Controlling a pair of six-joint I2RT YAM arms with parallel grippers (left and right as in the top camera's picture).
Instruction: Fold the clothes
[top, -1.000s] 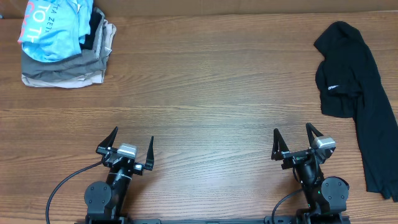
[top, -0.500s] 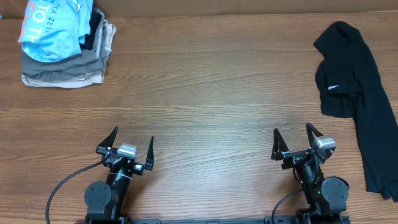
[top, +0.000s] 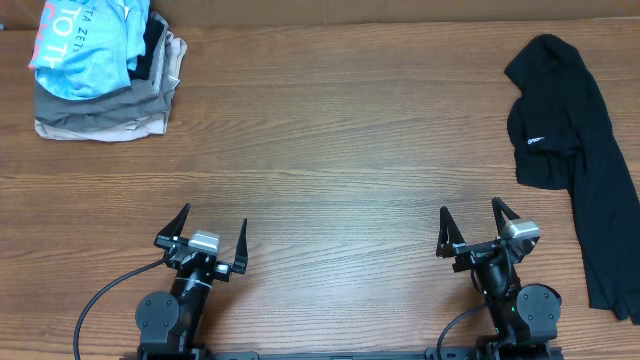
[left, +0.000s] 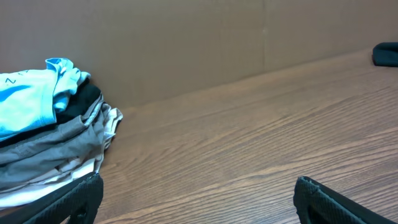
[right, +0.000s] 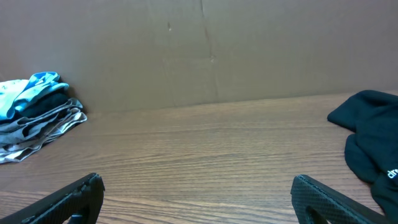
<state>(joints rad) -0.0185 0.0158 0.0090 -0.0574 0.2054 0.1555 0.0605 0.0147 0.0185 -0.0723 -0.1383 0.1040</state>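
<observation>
1. The black shirt (top: 570, 150) lies on the far right side of the tabletop (top: 330, 130). It is soft and rumpled, not flat.
2. Its top part is bunched into a lumpy heap. A long, thin part runs down from the heap toward the front edge.
3. A small white logo patch (top: 534, 141) shows on the left side of the bunched part. The rest of the cloth is plain and dark, with soft folds.
4. The tabletop is smooth brown wood. Long grain lines run across it from side to side.
5. The right tool (top: 469, 207) sits near the front edge. It is to the left of the shirt's long part and does not touch it. Its two thin, pointed black fingers (top: 443, 218) are spread wide like a V, with nothing between them.
6. The left tool (top: 214, 216) sits near the front edge on the other side, well apart from the shirt. Its fingers are spread wide too, and it holds nothing. A black cable (top: 100, 295) curves out from its base.
7. In the far left corner there is a pile. Grey-beige folded garments (top: 100, 110) are stacked in soft layers. A light blue shirt (top: 80, 45) with white letters lies rumpled on top.
8. Behind the tabletop stands a flat, plain brown wall (right: 186, 50) with a thin line running down it.
</observation>
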